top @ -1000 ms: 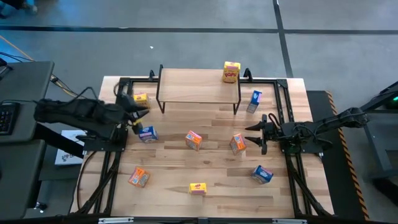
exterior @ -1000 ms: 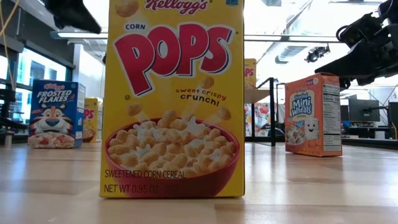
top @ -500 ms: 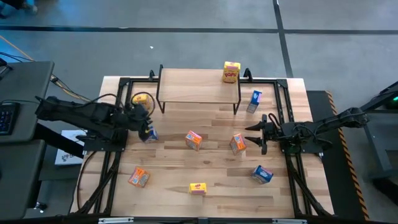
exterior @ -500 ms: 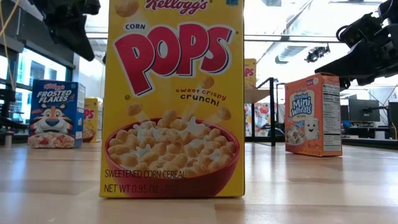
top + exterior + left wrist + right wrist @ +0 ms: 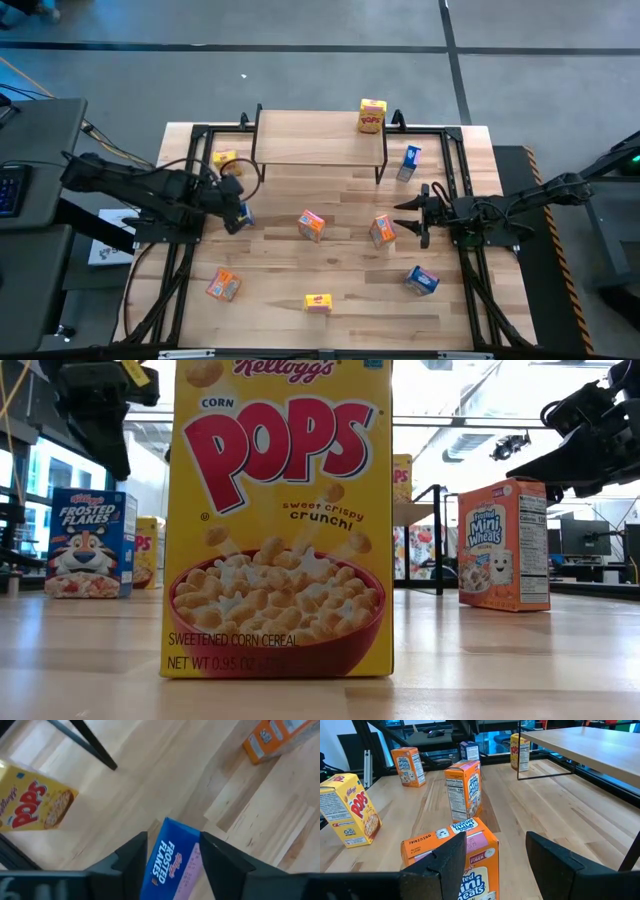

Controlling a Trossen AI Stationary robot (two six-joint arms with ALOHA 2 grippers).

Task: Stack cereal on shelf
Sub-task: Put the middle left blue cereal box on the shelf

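Left wrist view shows the left gripper [image 5: 172,857] part open above a blue cereal box [image 5: 172,862], left of centre; right gripper [image 5: 408,218] waits open beside an orange box [image 5: 382,230].

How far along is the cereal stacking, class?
Done: one yellow box stands on the shelf. In hand: the left hand is still above a blue box; the right hand waits open by an orange box. Left: the boxes on the table.

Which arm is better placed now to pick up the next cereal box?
Left. The left gripper has its open fingers above the blue Frosted Flakes box; the right gripper waits beside an orange box.
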